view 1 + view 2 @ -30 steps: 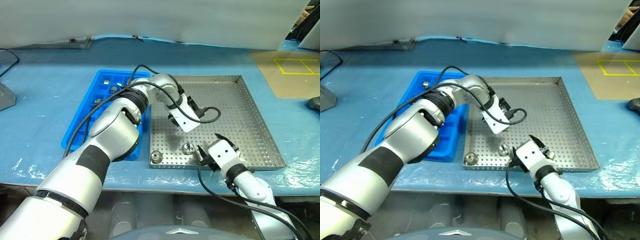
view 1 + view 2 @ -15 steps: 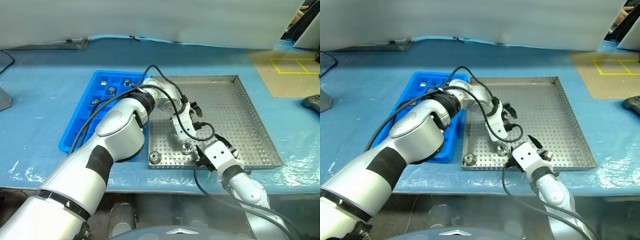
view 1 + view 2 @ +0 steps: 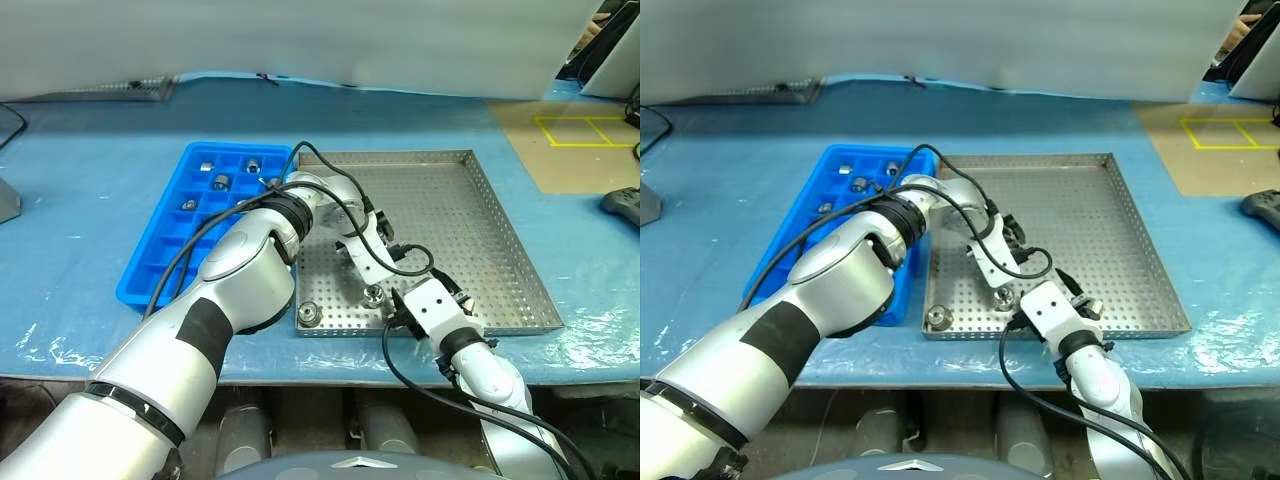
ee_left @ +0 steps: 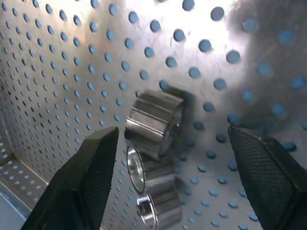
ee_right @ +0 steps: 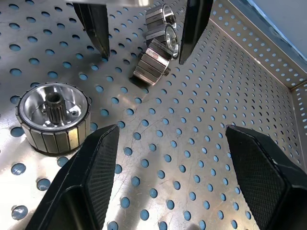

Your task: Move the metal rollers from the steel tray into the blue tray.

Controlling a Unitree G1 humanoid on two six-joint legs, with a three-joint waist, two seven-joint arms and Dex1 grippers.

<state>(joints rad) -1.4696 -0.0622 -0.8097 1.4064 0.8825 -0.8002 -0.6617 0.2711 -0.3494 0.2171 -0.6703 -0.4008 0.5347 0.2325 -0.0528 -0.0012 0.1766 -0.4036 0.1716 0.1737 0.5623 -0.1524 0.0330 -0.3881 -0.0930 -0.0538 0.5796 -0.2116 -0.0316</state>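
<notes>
No text, label, brand, number or sign can be read on anything here.

The blue tray (image 3: 160,255) lies left of the steel tray (image 3: 480,230), two metal rollers (image 3: 309,314) near its front wall.

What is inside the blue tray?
The blue tray holds four metal rollers in its far compartments that show. The left arm covers its near right part, so anything there is hidden.
</notes>
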